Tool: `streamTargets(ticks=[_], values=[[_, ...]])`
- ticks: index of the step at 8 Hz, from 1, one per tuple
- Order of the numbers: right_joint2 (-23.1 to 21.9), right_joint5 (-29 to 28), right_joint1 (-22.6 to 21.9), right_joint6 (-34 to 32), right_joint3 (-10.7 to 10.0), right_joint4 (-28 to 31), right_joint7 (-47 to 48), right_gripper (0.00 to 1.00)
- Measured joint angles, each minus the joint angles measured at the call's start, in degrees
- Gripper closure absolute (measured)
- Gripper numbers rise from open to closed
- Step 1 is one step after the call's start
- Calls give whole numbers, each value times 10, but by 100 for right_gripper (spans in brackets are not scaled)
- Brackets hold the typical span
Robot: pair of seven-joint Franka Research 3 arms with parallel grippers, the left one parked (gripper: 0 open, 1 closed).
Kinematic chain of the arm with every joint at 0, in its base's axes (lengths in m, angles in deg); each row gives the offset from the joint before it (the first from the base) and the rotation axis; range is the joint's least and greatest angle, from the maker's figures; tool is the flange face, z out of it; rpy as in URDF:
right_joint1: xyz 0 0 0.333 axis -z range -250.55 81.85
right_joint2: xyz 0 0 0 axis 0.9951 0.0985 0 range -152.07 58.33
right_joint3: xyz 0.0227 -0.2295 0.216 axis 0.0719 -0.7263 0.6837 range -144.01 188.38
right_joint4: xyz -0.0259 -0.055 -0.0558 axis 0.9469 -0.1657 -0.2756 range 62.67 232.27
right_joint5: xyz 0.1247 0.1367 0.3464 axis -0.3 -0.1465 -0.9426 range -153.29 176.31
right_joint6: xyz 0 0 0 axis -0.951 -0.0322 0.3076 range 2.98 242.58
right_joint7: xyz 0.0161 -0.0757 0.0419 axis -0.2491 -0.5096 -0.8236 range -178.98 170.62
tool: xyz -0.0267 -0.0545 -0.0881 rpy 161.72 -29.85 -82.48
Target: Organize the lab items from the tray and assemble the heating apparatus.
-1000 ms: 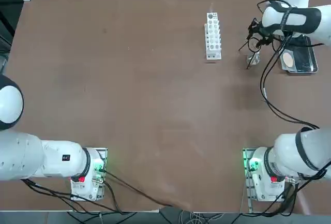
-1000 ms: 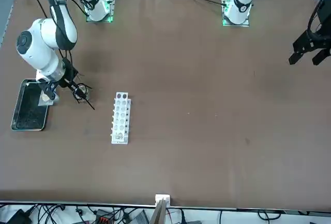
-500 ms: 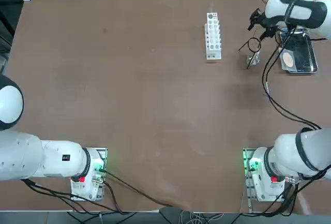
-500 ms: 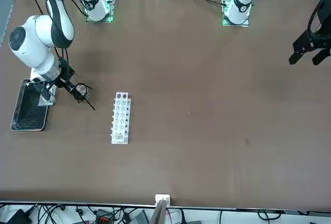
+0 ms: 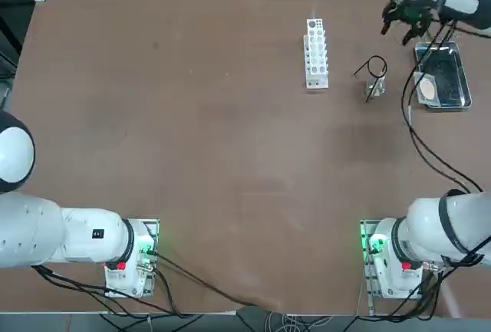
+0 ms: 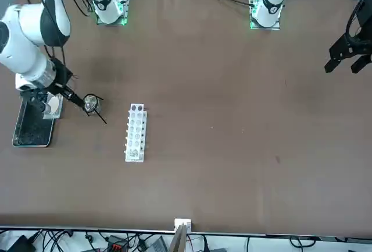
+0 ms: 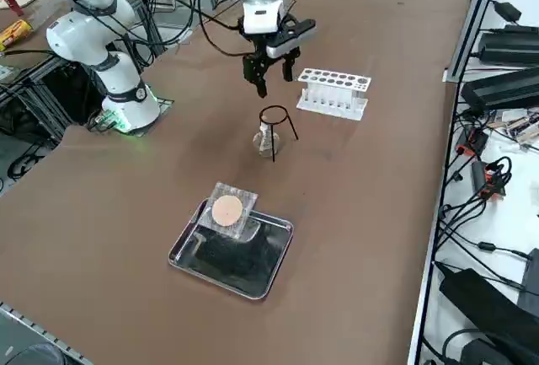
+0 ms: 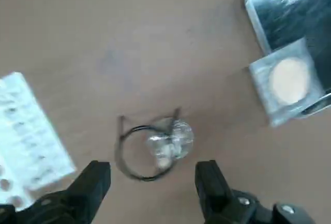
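From overhead, your right gripper (image 5: 402, 24) hangs empty with its jaws spread wide, between the white holed test-tube rack (image 5: 315, 52) and the shiny steel tray (image 5: 453, 100), and the thin black wire ring tripod (image 5: 375, 72) stands on the table over the small clear glass burner (image 5: 374, 87). Side on, the square grey mesh with its beige disc (image 7: 226, 211) lies tilted on the tray's rim. At the wrist, it looks light, thin and stiff, so I'd pinch one free edge.
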Motion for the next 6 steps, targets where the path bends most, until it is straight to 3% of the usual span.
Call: streamTargets(ticks=[3, 6], values=[[8, 66, 91, 1, -11, -5, -170, 0], [56, 97, 191, 75, -14, -3, -342, 0]])
